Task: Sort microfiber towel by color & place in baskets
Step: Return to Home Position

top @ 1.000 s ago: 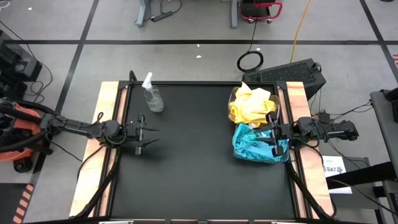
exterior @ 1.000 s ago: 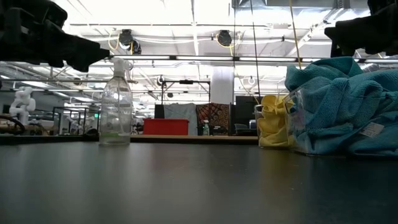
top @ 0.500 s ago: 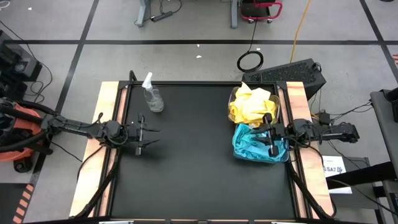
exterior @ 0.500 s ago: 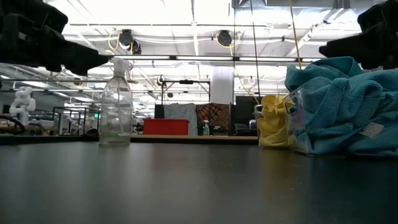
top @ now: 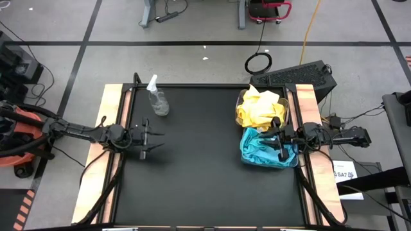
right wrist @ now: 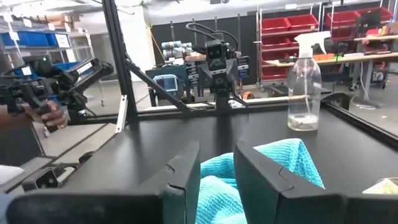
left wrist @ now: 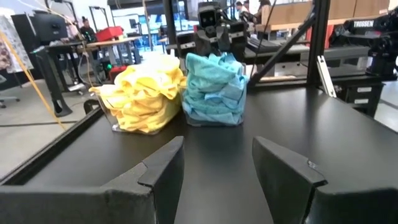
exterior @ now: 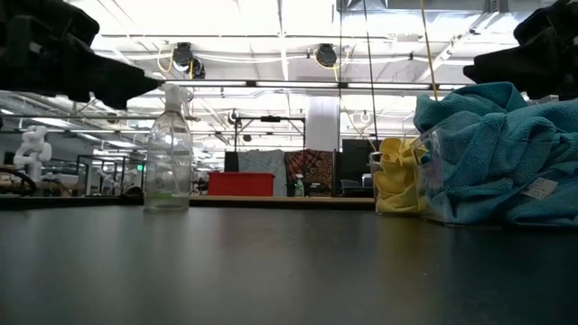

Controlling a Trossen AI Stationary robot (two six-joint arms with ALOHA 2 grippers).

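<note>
The yellow towels (top: pixel 259 107) fill the far clear basket (left wrist: pixel 118 127), heaped above its rim. The teal towels (top: pixel 263 149) fill the near basket (exterior: pixel 432 185) beside it, by the table's right edge. My right gripper (top: pixel 280 138) hovers open just over the teal pile (right wrist: pixel 273 162), which shows between its fingers, and I see no contact. My left gripper (top: pixel 148 137) is open above bare table near the left edge. In its wrist view it (left wrist: pixel 217 155) faces both baskets across the table.
A clear spray bottle (top: pixel 157 100) stands upright near the table's far-left corner. The black tabletop (top: pixel 199 167) stretches between the arms. Wooden strips (top: pixel 108 128) run along the left and right edges. A person's hand (right wrist: pixel 50 115) shows beyond the table.
My right gripper has sunk a little toward the teal pile and stays open. The towels and baskets have kept their places.
</note>
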